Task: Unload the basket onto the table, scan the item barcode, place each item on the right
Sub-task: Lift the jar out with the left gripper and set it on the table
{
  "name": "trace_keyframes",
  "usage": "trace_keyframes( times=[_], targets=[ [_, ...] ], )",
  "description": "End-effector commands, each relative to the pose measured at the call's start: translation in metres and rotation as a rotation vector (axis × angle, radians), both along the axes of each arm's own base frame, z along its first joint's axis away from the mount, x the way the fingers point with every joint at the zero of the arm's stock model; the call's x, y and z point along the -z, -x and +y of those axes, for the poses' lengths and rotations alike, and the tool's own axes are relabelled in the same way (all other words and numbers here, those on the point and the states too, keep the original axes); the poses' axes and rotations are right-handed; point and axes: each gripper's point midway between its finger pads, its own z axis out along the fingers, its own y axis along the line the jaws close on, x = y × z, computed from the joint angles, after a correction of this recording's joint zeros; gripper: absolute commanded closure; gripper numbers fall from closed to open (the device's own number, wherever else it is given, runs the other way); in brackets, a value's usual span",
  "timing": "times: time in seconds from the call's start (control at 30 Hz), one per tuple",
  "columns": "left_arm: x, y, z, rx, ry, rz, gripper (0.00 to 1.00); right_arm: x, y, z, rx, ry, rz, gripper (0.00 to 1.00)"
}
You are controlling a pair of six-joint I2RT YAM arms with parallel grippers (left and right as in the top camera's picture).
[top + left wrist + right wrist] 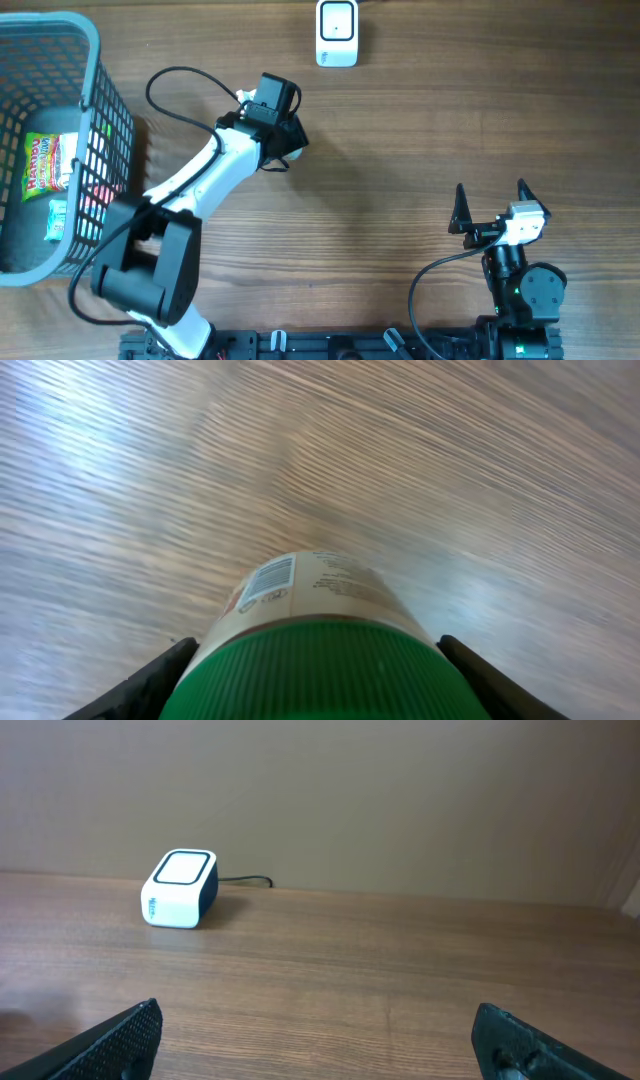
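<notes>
Seen from overhead, a brown wood-grain table holds two robot arms. The white left arm reaches from the near left edge toward the middle, and its black left gripper is clamped on a round jar with a green ribbed plastic lid and a cream paper label. One dark finger presses each side of the lid. The jar sits left of centre, nearer than the scanner and to its left. From above it is almost wholly hidden under the gripper, so I cannot tell whether it touches the table. In the left wrist view the lid faces the camera and a small black-and-white barcode shows on the upper left of the label (the wood beyond looks streaked and blurred). A white box-shaped scanner with a dark-rimmed top window stands at the far edge, near the middle, with a thin black cable trailing from its back. The right gripper rests at the near right, well apart from the jar, its two black fingers spread wide with nothing between them. At the far left stands a grey plastic mesh basket containing a yellow sweet bag and a few smaller packets that are too small to identify.
</notes>
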Motion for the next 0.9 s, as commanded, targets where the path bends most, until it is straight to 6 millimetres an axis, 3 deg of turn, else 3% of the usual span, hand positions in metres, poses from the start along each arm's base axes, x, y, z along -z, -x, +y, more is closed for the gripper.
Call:
trace_keyframes(
  times=[0.0,0.1,0.27,0.4,0.47,0.53,0.6,0.67,0.7,0.77,0.83,0.87],
  targets=[
    [0.015,-0.008,0.009,0.055,-0.137,-0.024,0.32,-0.002,0.000,-0.003,0.018,-0.016,-0.009,0.00],
    [0.018,-0.002,-0.006,0.136,-0.159,-0.020,0.28,-0.002,0.000,-0.003,0.018,-0.016,-0.009,0.00],
    [0.017,0.017,-0.048,0.286,-0.175,-0.031,0.25,-0.002,0.000,-0.003,0.018,-0.016,-0.008,0.00],
    [-0.003,0.033,-0.067,0.348,-0.177,-0.052,0.06,-0.002,0.000,-0.003,0.018,-0.016,-0.009,0.00],
    [-0.040,0.036,-0.065,0.345,-0.164,-0.080,0.00,-0.002,0.000,-0.003,0.018,-0.016,-0.009,0.00],
    [-0.090,0.039,-0.063,0.344,-0.141,-0.138,0.00,-0.002,0.000,-0.003,0.018,-0.016,-0.008,0.00],
    [-0.153,0.041,-0.055,0.349,-0.130,-0.240,0.00,-0.002,0.000,-0.003,0.018,-0.016,-0.008,0.00],
    [-0.215,0.046,-0.034,0.332,-0.149,-0.353,0.00,-0.002,0.000,-0.003,0.018,-0.016,-0.008,0.00],
    [-0.244,0.049,-0.013,0.282,-0.183,-0.404,0.00,-0.002,0.000,-0.003,0.018,-0.016,-0.008,0.00],
    [-0.282,0.056,0.026,0.175,-0.227,-0.476,0.00,-0.002,0.000,-0.003,0.018,-0.016,-0.009,0.00],
    [-0.327,0.069,0.094,-0.018,-0.250,-0.571,0.00,-0.002,0.000,-0.003,0.018,-0.016,-0.009,0.00],
    [-0.336,0.075,0.119,-0.090,-0.258,-0.591,0.00,-0.002,0.000,-0.003,0.018,-0.016,-0.008,0.00]
  ],
)
